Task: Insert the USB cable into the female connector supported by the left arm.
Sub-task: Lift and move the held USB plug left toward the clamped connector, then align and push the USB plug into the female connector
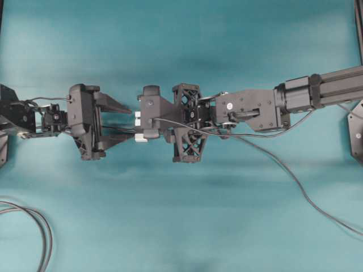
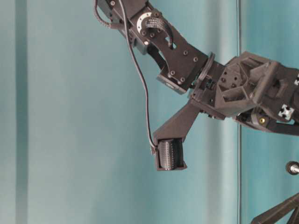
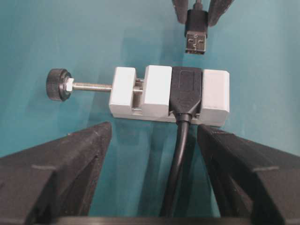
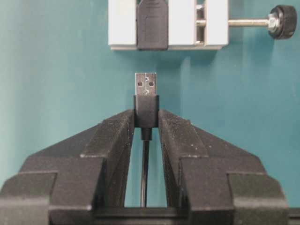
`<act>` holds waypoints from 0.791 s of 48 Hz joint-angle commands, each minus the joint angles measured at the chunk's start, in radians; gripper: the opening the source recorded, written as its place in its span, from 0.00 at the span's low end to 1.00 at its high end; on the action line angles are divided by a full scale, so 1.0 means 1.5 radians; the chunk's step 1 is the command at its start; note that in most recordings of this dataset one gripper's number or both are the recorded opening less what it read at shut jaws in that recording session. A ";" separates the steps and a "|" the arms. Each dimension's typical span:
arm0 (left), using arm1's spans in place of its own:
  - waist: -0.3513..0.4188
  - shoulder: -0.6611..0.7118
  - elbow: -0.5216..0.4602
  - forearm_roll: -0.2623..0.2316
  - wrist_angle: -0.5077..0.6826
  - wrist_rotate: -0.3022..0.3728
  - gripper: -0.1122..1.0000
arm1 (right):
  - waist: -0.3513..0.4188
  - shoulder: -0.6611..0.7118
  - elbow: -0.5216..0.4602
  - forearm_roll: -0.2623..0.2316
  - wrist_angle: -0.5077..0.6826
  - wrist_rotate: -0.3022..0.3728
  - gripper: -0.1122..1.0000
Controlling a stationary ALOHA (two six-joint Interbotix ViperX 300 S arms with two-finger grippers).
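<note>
The female connector (image 3: 168, 93) is a white block lying on the teal surface. Its black socket (image 3: 187, 86) faces away from my left gripper (image 3: 153, 133). The left jaws stand wide, with their tips just behind the block, and only the socket's dark cable (image 3: 180, 159) runs between them. My right gripper (image 4: 146, 117) is shut on the dark collar of the USB cable. The silver plug (image 4: 146, 86) sticks out toward the socket (image 4: 152, 23). A short gap separates them, and the plug sits slightly off the socket's line. From overhead the two grippers (image 1: 131, 124) (image 1: 143, 122) meet at the block (image 1: 139, 137).
The block's screw pin with its black knob (image 3: 58, 85) juts out to one side. The USB cable trails back along the right arm and off to the lower right (image 1: 306, 195). Looped black cables (image 1: 42, 229) lie at the near left corner.
</note>
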 commanded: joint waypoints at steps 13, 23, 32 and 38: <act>0.002 -0.008 -0.004 -0.001 -0.004 0.003 0.87 | -0.006 -0.003 -0.022 -0.002 -0.005 0.000 0.29; 0.002 -0.008 -0.004 -0.001 -0.004 0.004 0.87 | -0.006 -0.002 -0.024 -0.002 -0.014 0.000 0.29; 0.002 -0.008 -0.005 -0.001 -0.004 0.004 0.87 | -0.006 -0.002 -0.030 -0.002 -0.016 0.000 0.29; 0.002 -0.008 -0.005 -0.001 -0.003 0.004 0.87 | -0.006 -0.001 -0.036 -0.002 -0.017 -0.001 0.29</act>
